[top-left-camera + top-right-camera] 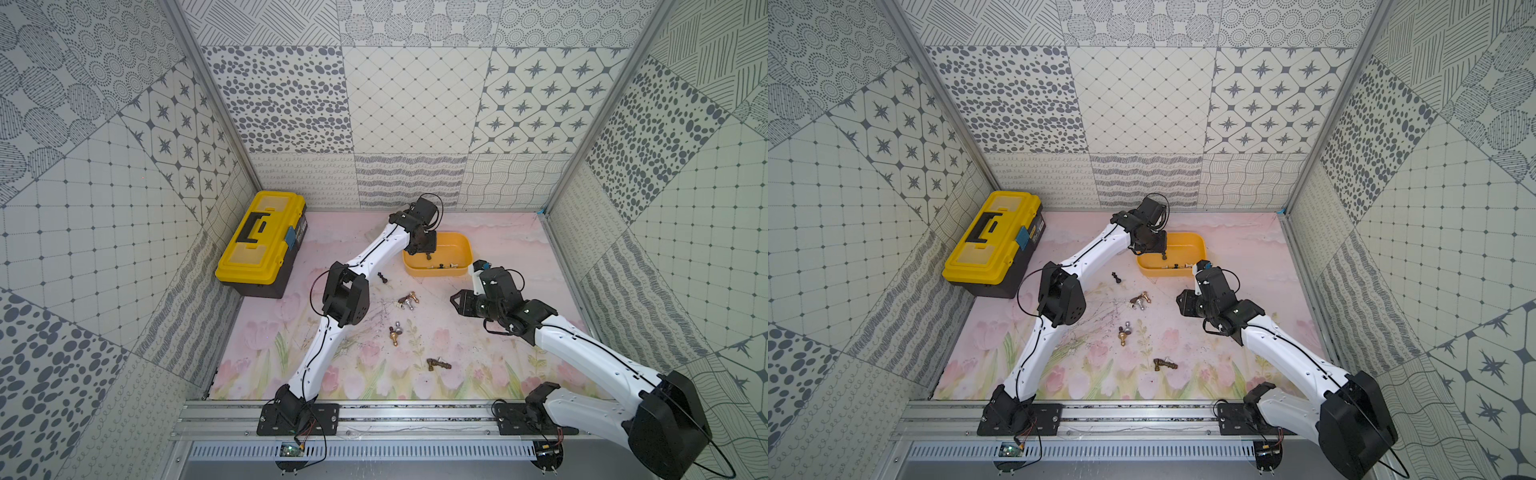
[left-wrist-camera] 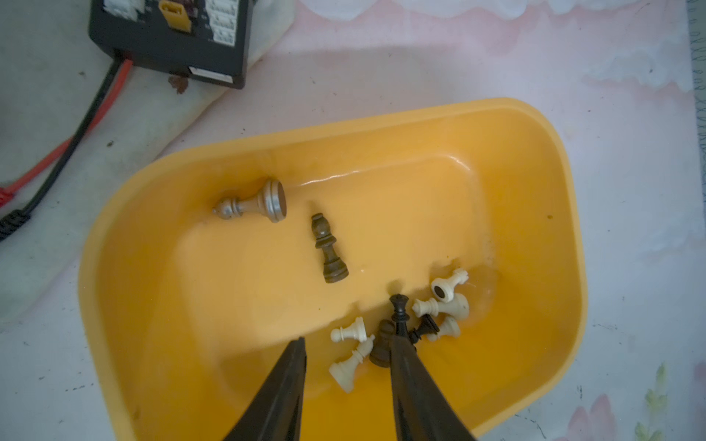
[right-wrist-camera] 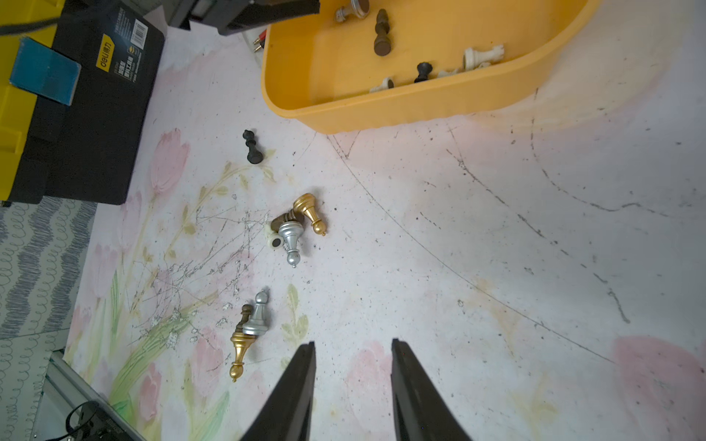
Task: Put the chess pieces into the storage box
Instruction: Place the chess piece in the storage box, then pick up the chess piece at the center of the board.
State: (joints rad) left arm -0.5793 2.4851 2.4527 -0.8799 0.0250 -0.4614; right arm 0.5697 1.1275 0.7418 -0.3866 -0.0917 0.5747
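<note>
left pincer [image 2: 349, 339] apart above storage box [image 2: 535, 126], partly hiding a dark piece [image 2: 382, 343]; right pincer [image 3: 353, 343] apart, empty

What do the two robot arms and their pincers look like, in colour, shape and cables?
The left arm and the right arm have smooth white shells joined by bulky black joints. A thin black cable runs along each white link, beside small dark dots. The left pincer and the right pincer each have two black fingers that taper to narrow tips.
</note>
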